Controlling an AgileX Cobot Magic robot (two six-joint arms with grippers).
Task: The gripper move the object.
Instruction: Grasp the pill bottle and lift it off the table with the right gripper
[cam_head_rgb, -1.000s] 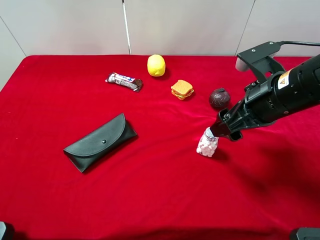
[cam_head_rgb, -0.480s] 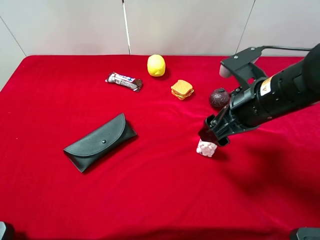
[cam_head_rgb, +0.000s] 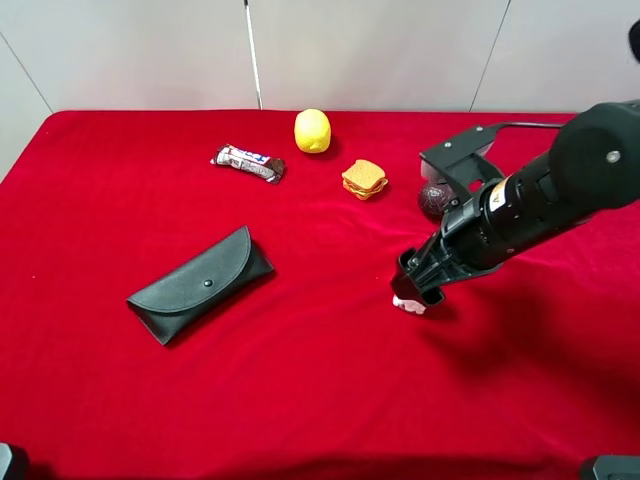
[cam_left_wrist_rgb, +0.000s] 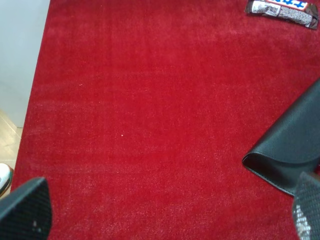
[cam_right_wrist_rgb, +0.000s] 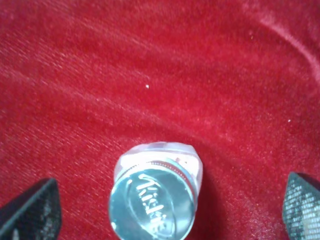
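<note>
Exterior high, right gripper (cam_head_rgb: 418, 287): we log it low over the jar (cam_head_rgb: 408, 304), which stands on the red cloth (cam_head_rgb: 300, 380) near the dark ball (cam_head_rgb: 436, 197). Only the jar's pill-filled base shows under the jaws.
Exterior high, other stock: sandwich toy (cam_head_rgb: 364, 179), lemon (cam_head_rgb: 312, 130), candy bar (cam_head_rgb: 249, 162) and black case (cam_head_rgb: 200, 283), all well apart from the jar.
Left wrist, left gripper (cam_left_wrist_rgb: 165, 215): jaws spread wide with nothing between them. We see bare cloth, with the case edge and candy bar off to one side.
Right wrist, grasp state: jaws parted wide, one on either side of the silver cap (cam_right_wrist_rgb: 152, 202), neither touching it. Nothing is gripped yet.
Right wrist, first hazard: we judge the cap slightly nearer one jaw, so on closing that jaw may meet it first, push the jar sideways and tip it on the soft cloth.
Right wrist, second hazard: a pinch on the smooth cap alone could slip, and a tipped jar might roll.
</note>
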